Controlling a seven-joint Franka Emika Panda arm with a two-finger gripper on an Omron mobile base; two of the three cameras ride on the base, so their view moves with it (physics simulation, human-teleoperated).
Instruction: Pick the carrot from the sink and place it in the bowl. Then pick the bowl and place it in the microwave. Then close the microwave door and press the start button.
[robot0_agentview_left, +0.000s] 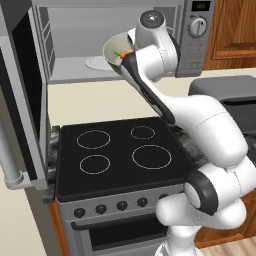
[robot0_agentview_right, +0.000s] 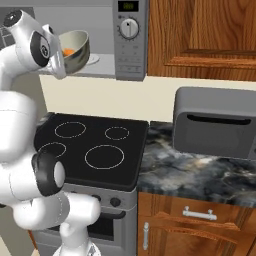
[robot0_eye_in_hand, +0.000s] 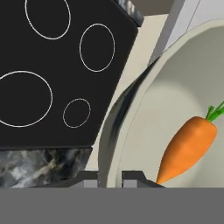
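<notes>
The pale grey-green bowl (robot0_agentview_left: 111, 49) (robot0_agentview_right: 76, 49) (robot0_eye_in_hand: 144, 127) hangs tilted in the air, just in front of the open microwave (robot0_agentview_left: 100, 30) (robot0_agentview_right: 131, 40) and above the back of the stove. The orange carrot (robot0_agentview_left: 122, 53) (robot0_agentview_right: 68, 51) (robot0_eye_in_hand: 188, 146) lies inside it, green tip up. My gripper (robot0_eye_in_hand: 109, 178) is shut on the bowl's rim, one finger on each side of the wall. The microwave door (robot0_agentview_left: 25, 95) stands swung open at the left. A white turntable plate (robot0_agentview_left: 96, 63) lies inside. The sink is out of view.
A black cooktop (robot0_agentview_left: 120, 150) (robot0_agentview_right: 95, 145) lies below the bowl. A grey bread-box-like container (robot0_agentview_right: 215, 125) stands on the marbled counter (robot0_agentview_right: 200, 175) to the right. The microwave's control panel (robot0_agentview_left: 199, 30) is at its right side, with wooden cabinets (robot0_agentview_right: 210, 35) beyond.
</notes>
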